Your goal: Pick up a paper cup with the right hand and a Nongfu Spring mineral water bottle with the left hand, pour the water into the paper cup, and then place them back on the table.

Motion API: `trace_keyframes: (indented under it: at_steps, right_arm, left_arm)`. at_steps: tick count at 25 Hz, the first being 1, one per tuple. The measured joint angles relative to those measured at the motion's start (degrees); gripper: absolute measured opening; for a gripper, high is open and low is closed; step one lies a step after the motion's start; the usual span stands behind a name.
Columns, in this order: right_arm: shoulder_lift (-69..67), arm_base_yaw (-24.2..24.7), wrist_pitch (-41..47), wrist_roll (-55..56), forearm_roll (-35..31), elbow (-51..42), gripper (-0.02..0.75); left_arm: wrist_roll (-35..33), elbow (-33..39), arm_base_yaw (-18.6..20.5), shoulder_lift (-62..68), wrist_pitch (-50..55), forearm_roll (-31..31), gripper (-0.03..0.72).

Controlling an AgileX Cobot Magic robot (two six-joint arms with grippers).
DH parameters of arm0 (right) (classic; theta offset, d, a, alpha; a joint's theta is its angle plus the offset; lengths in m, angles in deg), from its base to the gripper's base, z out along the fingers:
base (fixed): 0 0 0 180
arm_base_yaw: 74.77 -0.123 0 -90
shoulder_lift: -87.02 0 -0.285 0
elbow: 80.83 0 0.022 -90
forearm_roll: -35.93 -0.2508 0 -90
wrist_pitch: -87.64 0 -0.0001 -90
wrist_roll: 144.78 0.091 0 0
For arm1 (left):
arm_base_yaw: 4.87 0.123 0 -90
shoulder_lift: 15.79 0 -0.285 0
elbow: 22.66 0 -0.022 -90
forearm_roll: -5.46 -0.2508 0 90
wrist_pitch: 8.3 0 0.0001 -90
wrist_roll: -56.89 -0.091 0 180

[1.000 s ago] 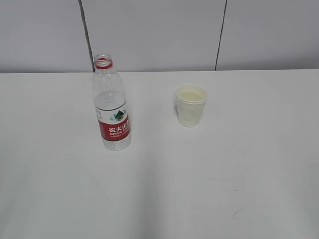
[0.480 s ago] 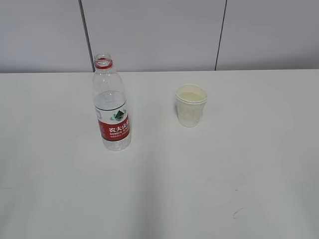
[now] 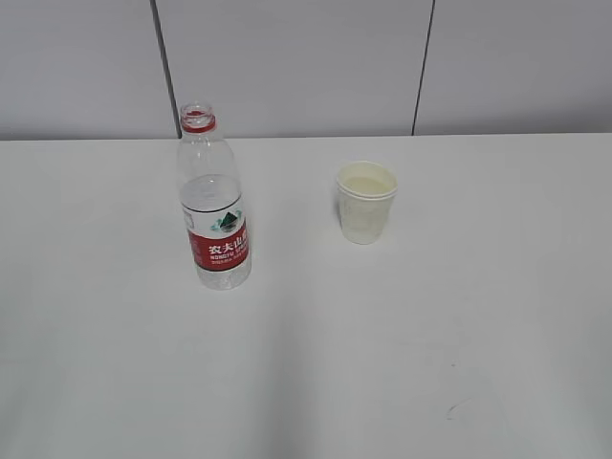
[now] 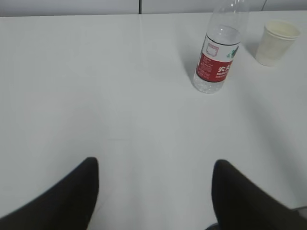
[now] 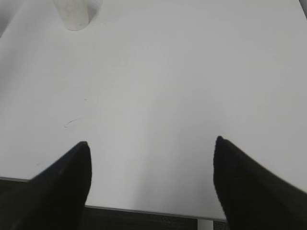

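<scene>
Bottle (image 3: 214, 206) and cup (image 3: 365, 202) are standing untouched, well apart on the counter (image 3: 402, 325); both grippers' jaws are hanging released, far back, so everything is remaining.

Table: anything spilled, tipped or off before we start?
Nothing stands out. The bottle stands upright with no cap, the cup upright to its right, apart. No puddle on the table, only small dark scuffs near the front.

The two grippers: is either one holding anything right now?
No. Both the left gripper and right gripper are open and empty.
</scene>
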Motion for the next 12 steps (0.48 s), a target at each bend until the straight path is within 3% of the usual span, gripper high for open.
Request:
trace_keyframes:
  at_steps: [5,12]
  right_arm:
    - [0.0,0.7,0.0,0.0,0.0,0.0,0.587]
    - [0.0,2.0,0.0,0.1,0.0,0.0,0.587]
  left_arm:
    - [0.0,0.0,-2.3,0.0,0.0,-0.6,0.460]
    - [0.0,0.0,-1.1,0.0,0.0,-0.6,0.457]
